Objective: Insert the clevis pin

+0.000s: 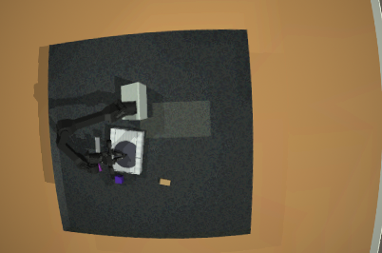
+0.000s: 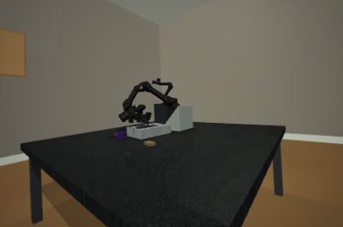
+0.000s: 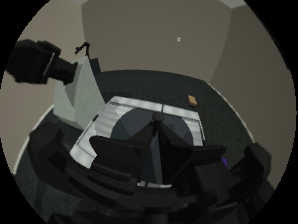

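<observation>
Top: arm bent over tray [image 1: 142, 157] [image 2: 150, 131] [image 3: 100, 131] on dark surface [image 1: 204, 194] [image 2: 171, 170] [image 3: 150, 80]; disc [image 1: 127, 147] [image 3: 125, 125] inside, partly hidden by hand [image 1: 124, 156] [image 2: 149, 122] [image 3: 156, 123]. Pin not distinct here.

Ext.: hand low over tray, purple block [image 1: 119, 180] [image 2: 122, 135] [image 3: 224, 162] beside it; disc hard to tell.

Wrist: only this cam shows pin [image 3: 158, 116] clearly, its round head at the fingertips, hand clamped on it, above disc. Can't tell if shank's in hole.

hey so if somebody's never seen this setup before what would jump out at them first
Probably the black arm, its hand closed on the pin above the dark disc in the white tray. Next, the small purple block beside the tray.
</observation>
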{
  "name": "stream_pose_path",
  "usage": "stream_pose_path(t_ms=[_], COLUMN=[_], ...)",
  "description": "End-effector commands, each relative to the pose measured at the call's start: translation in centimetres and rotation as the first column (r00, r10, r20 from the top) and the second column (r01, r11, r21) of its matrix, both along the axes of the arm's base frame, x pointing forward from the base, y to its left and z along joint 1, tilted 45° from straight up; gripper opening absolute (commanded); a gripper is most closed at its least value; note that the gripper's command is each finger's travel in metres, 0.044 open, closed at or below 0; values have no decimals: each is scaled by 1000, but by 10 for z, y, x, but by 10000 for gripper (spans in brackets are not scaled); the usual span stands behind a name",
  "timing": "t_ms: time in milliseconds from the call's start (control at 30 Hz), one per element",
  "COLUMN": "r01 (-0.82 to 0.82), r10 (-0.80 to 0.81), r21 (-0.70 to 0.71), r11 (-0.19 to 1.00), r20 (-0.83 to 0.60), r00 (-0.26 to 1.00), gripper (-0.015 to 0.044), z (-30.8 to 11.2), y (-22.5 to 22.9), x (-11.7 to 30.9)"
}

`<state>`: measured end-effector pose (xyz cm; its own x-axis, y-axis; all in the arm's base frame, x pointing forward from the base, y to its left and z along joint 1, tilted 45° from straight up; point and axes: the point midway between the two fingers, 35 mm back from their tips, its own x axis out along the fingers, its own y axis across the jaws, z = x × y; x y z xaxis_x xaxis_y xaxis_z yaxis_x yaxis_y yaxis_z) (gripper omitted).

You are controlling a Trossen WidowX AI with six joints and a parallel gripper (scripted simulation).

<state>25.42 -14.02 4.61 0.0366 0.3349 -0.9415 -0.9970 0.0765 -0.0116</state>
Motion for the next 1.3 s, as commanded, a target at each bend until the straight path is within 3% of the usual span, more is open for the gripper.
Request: stream_pose_path(t_ms=[0,1267], r01=[5,5], r10=[-5,-5], r21=[-3,-3], r11=[1000,1000], r20=[4,4], r00=[1000,1000], gripper=[0,0], z=[1,3], y=[-1,-4], x=[2,6])
